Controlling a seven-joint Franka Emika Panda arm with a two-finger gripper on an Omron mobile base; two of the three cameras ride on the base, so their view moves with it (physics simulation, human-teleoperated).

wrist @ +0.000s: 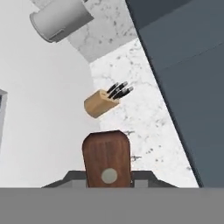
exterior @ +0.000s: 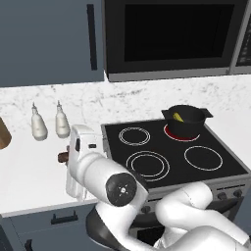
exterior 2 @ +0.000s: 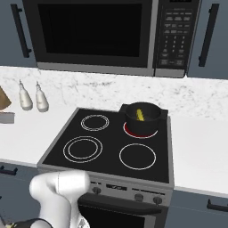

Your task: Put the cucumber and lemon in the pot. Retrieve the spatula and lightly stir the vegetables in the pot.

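The spatula point(wrist: 107, 161), its reddish-brown handle clamped between the gripper's point(wrist: 108, 186) closed fingers, sits over the white counter point(exterior: 34, 166) left of the stove point(exterior: 171, 157). The black pot point(exterior: 185, 119) stands on the back right burner, cucumber point(exterior 2: 140, 114) inside. A knife block point(wrist: 101, 103) stands near the backsplash.

We see the spatula point(wrist: 107, 159) handle as reddish-brown wood with a smooth, faintly grained finish and a pale disc set in its end, and the knife block point(wrist: 99, 103) as lighter, matt wood. The pot point(exterior: 185, 119) looks like matt black metal on a glossy black glass stovetop point(exterior: 171, 154). The counter point(exterior: 29, 166) is smooth plain white, the backsplash point(exterior 2: 98, 89) speckled marble, and the two bottles point(exterior: 48, 122) glossy white.
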